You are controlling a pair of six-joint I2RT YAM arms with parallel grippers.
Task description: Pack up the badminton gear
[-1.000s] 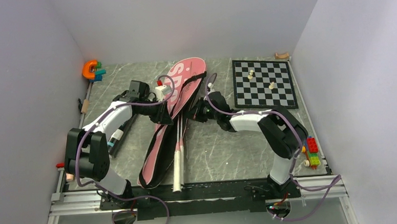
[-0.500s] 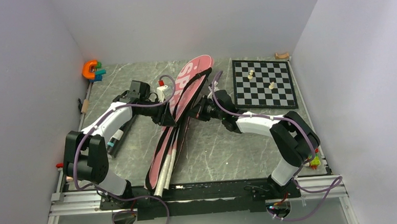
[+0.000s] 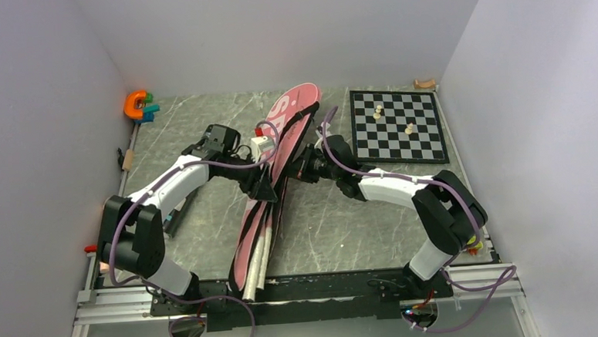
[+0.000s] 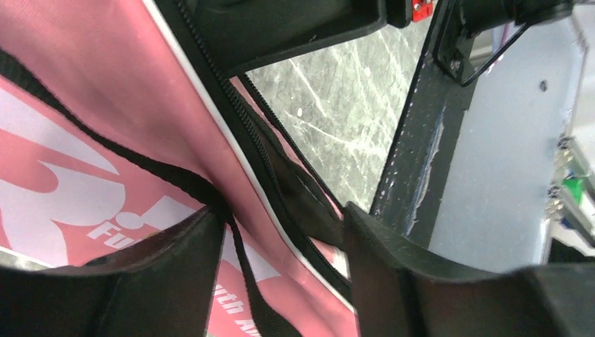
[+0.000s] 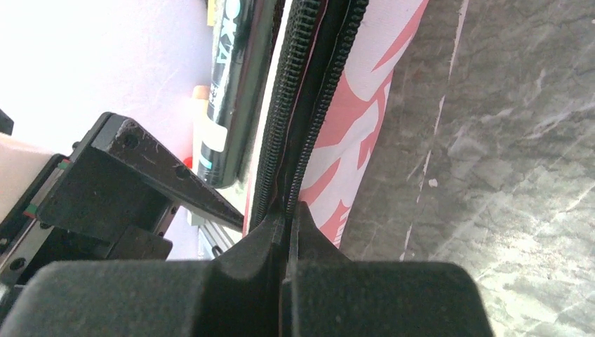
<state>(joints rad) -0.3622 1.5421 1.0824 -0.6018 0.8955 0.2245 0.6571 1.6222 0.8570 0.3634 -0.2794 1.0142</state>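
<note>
Right, fingers first: the right gripper (image 5: 289, 210) is pinched tight on the racket bag (image 3: 290, 126), jaws together just where the two rows of zipper (image 5: 281, 105) teeth meet. Whether a pull tab sits in there, I can't tell. Over on the left gripper (image 4: 284, 239), the fingers (image 4: 175, 274) stand apart, straddling the bag's zippered edge, with the black strap (image 4: 140, 168) running past one pad and nothing clamped.

Outward now: the bag runs up the middle of the table (image 3: 345, 220), rounded head at twelve o'clock, narrow end at six, and it looks lifted on edge between the two arms. Racket handles (image 3: 256, 265) poke out at that six o'clock end, so the rackets seem mostly in. The black tube (image 5: 235, 98) lies out towards nine o'clock, beyond the bag and not packed. The chessboard (image 3: 398, 125) sits at two o'clock, well apart.

My read: this is the closing-up stage. To do it well, use the right pinch as a firm anchor. Let the left take a clean bite on the edge, clear of the strap. Then draw along the zipper line, not across it, so the teeth don't splay or snag the handles.
</note>
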